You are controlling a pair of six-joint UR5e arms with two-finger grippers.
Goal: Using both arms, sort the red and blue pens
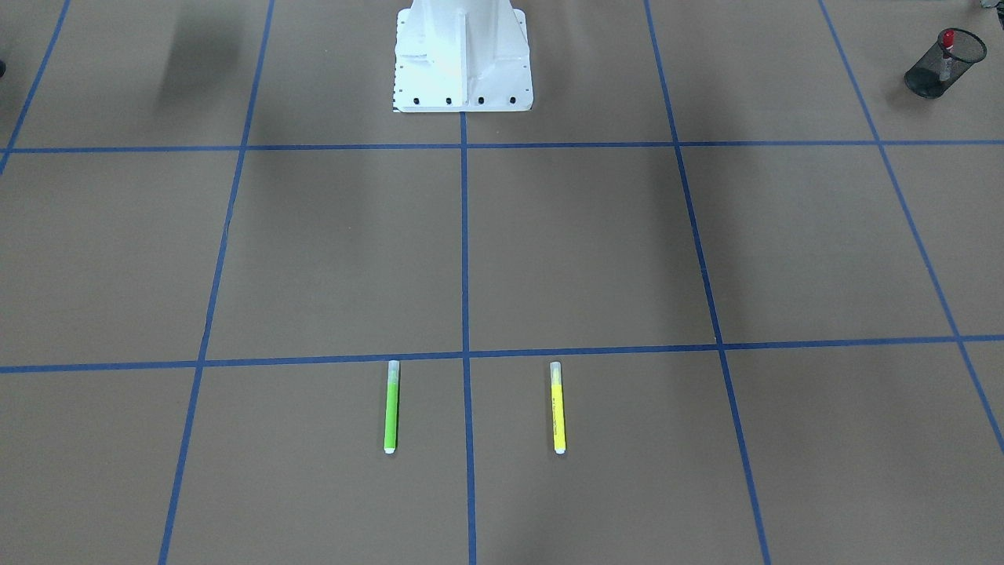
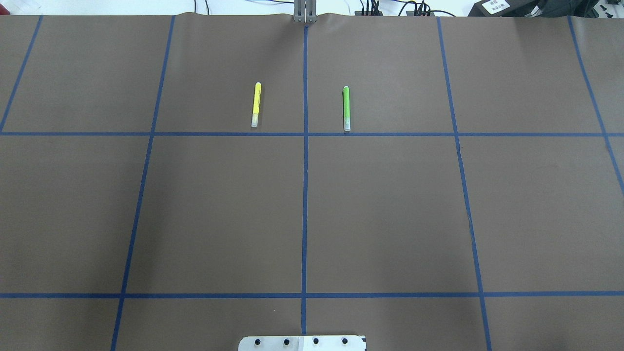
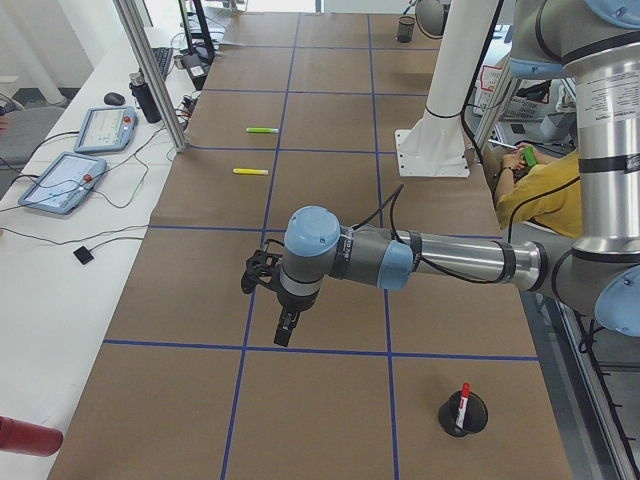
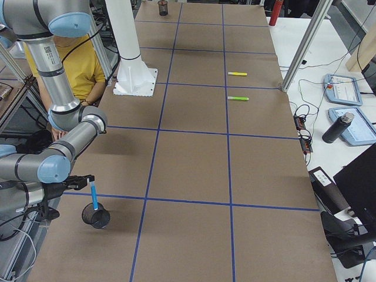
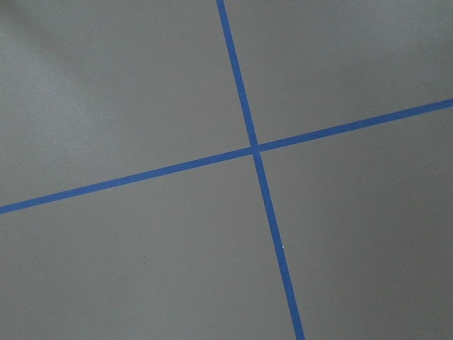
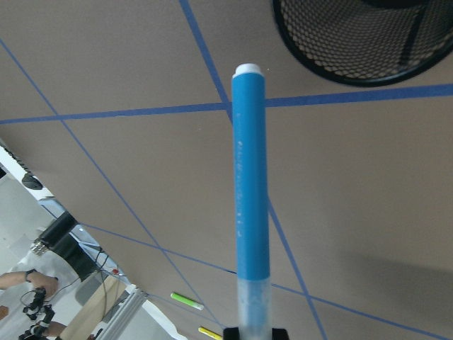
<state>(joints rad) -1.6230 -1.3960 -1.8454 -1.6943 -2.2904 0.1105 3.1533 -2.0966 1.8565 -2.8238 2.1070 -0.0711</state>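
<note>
Pens nearly sorted: the left arm (image 3: 440,262) hangs over the table (image 3: 330,200), and I cannot tell how its gripper (image 3: 286,330) stands. The right gripper (image 4: 89,183) hovers above a mesh cup (image 4: 97,218), pinching the blue pen (image 4: 93,195) upright, white end down. The red pen (image 3: 462,405) stands in the other cup (image 3: 478,416).

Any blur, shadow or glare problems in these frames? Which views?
Right wrist view: blue highlighter, held by the right gripper, goes soft at its gripped end nearest the lens. Front-facing view: soft, broad shadows on the brown paper, no glare. Overhead view: evenly lit, but the background strip past the paper is blown out white. Left wrist view: tape cross sharp.
</note>
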